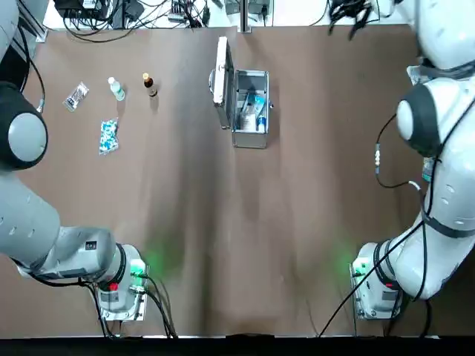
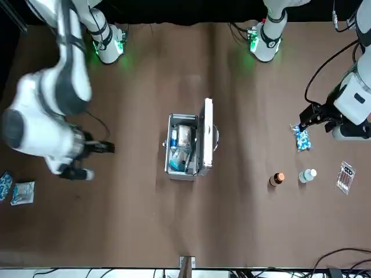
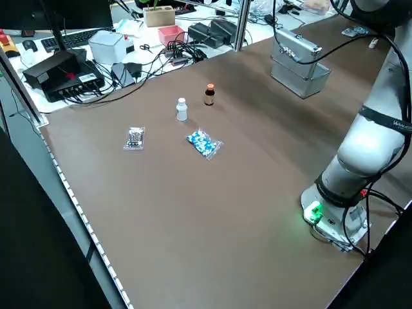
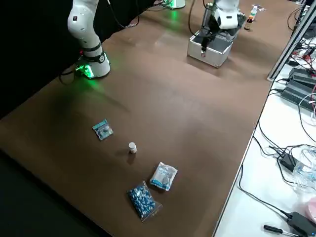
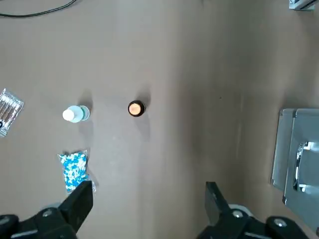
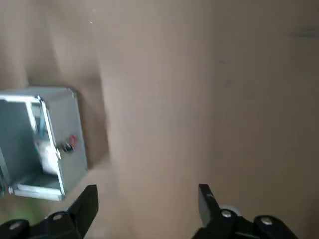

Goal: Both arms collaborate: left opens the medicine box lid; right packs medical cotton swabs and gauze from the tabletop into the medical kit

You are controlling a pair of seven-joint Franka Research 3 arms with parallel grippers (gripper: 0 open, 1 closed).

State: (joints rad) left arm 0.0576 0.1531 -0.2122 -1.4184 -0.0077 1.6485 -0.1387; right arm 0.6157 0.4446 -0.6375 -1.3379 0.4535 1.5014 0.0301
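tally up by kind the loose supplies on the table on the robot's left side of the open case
Bottles: 2 (white-capped bottle, small brown bottle)
Packets: 2 (blue-and-white speckled packet, clear packet)
Total: 4
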